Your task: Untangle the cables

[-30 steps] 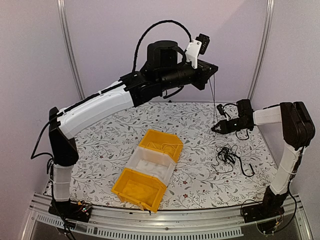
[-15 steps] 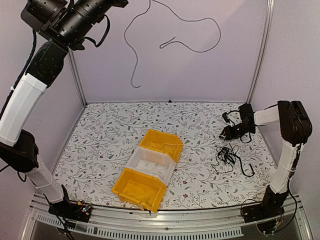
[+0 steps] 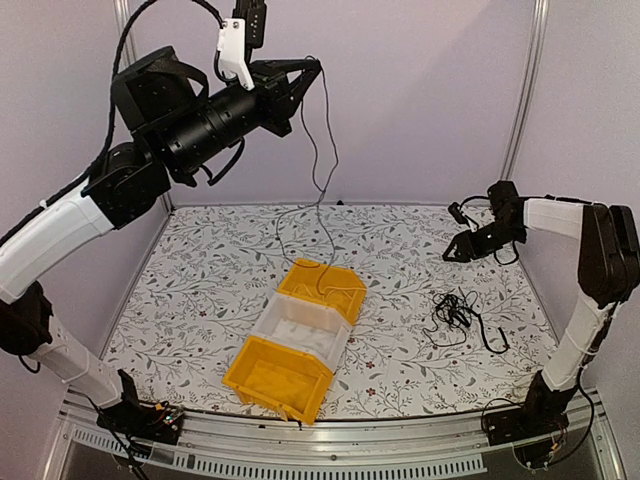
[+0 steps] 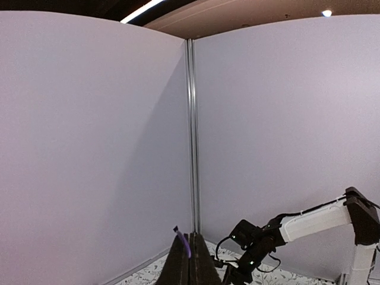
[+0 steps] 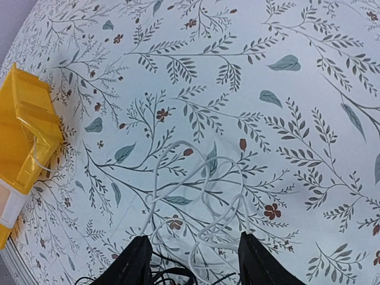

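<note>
High at the upper left, my left gripper (image 3: 313, 66) is shut on one thin dark cable (image 3: 319, 200). That cable hangs down in a loose curve into the far yellow bin (image 3: 322, 288). In the left wrist view the gripper (image 4: 190, 246) is pressed shut with the cable's short end (image 4: 183, 238) sticking out. The rest of the cables (image 3: 455, 313) lie in a small black bunch on the table at the right. My right gripper (image 3: 455, 250) hovers open just beyond them. Below it (image 5: 195, 237) lie pale white cable loops (image 5: 202, 196) and black strands (image 5: 163, 276), with nothing held.
Three bins stand in a diagonal row mid-table: the far yellow one, a clear one (image 3: 300, 328) and a near yellow one (image 3: 278, 375). The yellow bin (image 5: 24, 136) also shows at the left of the right wrist view. The floral table cover (image 3: 200, 290) ends at pale walls.
My left arm swung from the right side up to the far left and came back over the middle; the cable pulled free, flew and now hangs into the bin. My right gripper opened wider.
</note>
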Robot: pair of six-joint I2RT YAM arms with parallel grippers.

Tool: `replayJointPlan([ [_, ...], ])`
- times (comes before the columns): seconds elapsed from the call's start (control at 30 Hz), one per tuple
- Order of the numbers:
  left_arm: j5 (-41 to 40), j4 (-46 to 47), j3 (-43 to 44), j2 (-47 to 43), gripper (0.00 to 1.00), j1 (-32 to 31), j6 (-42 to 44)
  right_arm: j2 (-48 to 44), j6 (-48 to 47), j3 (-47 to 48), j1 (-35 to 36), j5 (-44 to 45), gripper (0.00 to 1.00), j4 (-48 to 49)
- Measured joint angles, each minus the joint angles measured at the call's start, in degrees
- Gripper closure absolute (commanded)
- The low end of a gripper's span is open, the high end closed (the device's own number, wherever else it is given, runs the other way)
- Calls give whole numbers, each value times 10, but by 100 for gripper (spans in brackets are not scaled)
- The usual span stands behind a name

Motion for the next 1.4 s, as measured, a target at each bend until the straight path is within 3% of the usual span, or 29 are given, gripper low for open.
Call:
replayJointPlan([
  [0.37, -18, 30, -96, -73, 100, 5, -23, -58, -69, 139, 11, -43, 39, -70],
  [0.87, -9, 21, -97, -74, 100, 9, -40, -52, -89, 147, 30, -9, 37, -87],
  [1.4, -8, 30, -156, -125, 100, 10, -71, -17, -108, 172, 42, 5, 38, -108],
])
